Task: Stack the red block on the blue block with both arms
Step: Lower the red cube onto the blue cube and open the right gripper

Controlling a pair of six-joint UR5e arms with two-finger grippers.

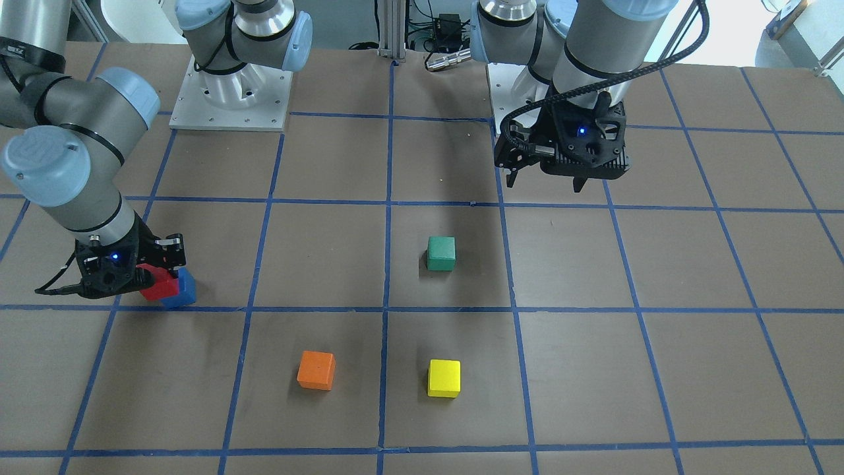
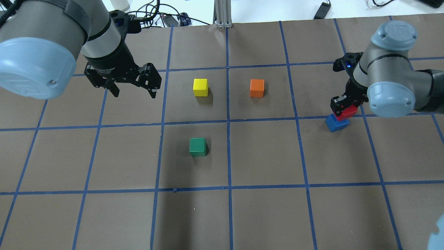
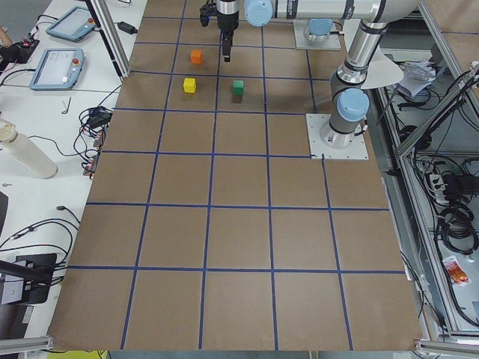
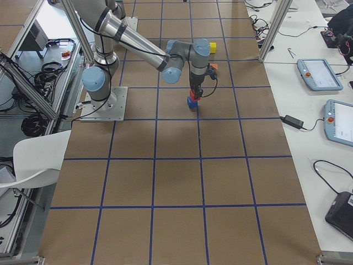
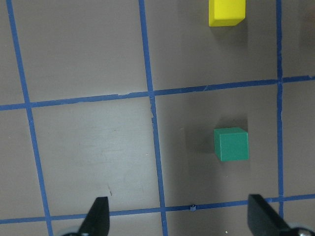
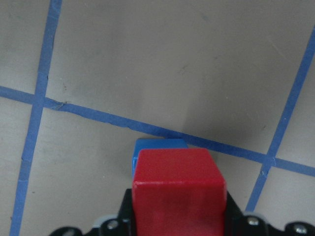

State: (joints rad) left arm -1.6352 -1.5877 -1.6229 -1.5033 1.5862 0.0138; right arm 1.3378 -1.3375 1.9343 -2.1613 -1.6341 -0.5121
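My right gripper is shut on the red block and holds it right over the blue block, which sits on the table on my right side. In the right wrist view the red block fills the space between the jaws, and only a strip of the blue block shows beyond it. I cannot tell whether the two blocks touch. In the front view they also overlap: red block, blue block. My left gripper is open and empty, hovering above the table on my left side.
A green cube sits near the table's middle. A yellow cube and an orange cube lie farther out. Blue tape lines grid the brown table. The arm bases stand at the robot's edge.
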